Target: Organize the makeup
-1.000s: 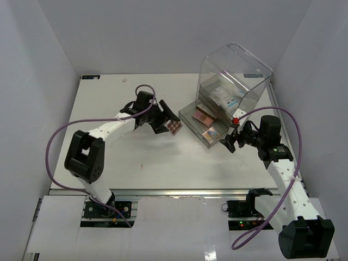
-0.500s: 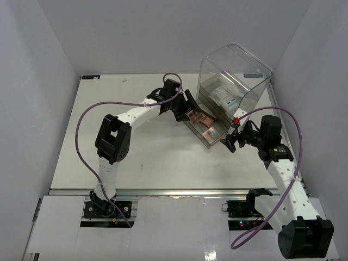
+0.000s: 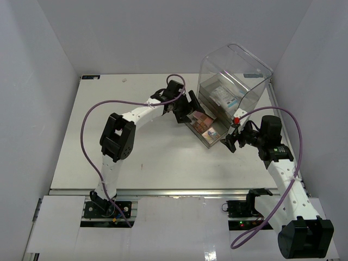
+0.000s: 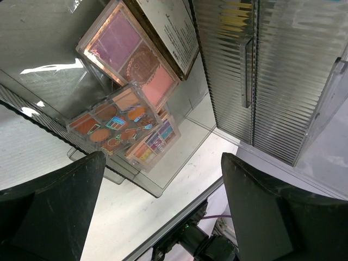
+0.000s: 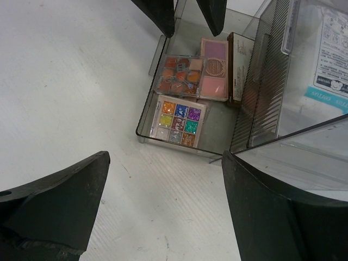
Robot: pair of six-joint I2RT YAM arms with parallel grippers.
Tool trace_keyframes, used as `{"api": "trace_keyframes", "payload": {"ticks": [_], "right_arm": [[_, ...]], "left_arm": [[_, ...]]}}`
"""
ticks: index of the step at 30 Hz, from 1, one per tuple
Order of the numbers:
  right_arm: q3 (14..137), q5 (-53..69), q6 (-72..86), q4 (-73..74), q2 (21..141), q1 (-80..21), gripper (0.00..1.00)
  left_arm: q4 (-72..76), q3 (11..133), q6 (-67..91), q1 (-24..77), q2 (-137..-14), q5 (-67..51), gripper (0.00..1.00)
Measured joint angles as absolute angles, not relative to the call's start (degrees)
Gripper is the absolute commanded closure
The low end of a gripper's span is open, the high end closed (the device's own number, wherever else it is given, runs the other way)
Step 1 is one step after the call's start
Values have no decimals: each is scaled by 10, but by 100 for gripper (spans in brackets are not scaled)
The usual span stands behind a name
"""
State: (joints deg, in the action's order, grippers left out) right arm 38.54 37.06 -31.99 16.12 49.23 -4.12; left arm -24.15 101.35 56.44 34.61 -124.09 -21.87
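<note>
The clear pulled-out drawer [image 5: 142, 126] of the acrylic box [image 3: 234, 70] holds the makeup. An orange eyeshadow palette [image 5: 179, 75] lies tilted on a pink blush palette [image 5: 213, 76] and a glitter palette [image 5: 178, 120]. A long dark compact [image 5: 237, 68] lies beside them. My left gripper [image 3: 187, 111] hovers open and empty over the drawer's far end, and its fingers [image 5: 157, 11] show in the right wrist view. The palettes also show below it [image 4: 111, 122]. My right gripper [image 3: 230, 136] is open and empty near the drawer's front corner. A white packet with blue print [image 5: 326, 54] lies in an upper drawer. No lipstick tubes are in view.
The tall acrylic box stands at the back right, with its ribbed closed drawer fronts [image 4: 244, 70] just behind the open drawer. The table's right edge [image 3: 274, 109] and the right wall are close to the box. Bare table [image 3: 136, 152] lies left and in front.
My left arm swung right from mid-table to the drawer with the orange palette. The palette now lies in the drawer and the left jaws stand open. The right arm has not moved.
</note>
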Motion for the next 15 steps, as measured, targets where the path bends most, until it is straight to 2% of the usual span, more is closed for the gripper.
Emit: {"api": "trace_keyframes", "payload": {"ticks": [8, 11, 15], "right_arm": [[385, 377, -324, 161, 496, -40, 10], [379, 406, -341, 164, 496, -38, 9], [366, 473, -368, 176, 501, -40, 1]], "left_arm": [[-253, 1014, 497, 346, -1195, -195, 2], [-241, 973, 431, 342, -1114, -174, 2], [-205, 814, 342, 317, -920, -155, 2]]}}
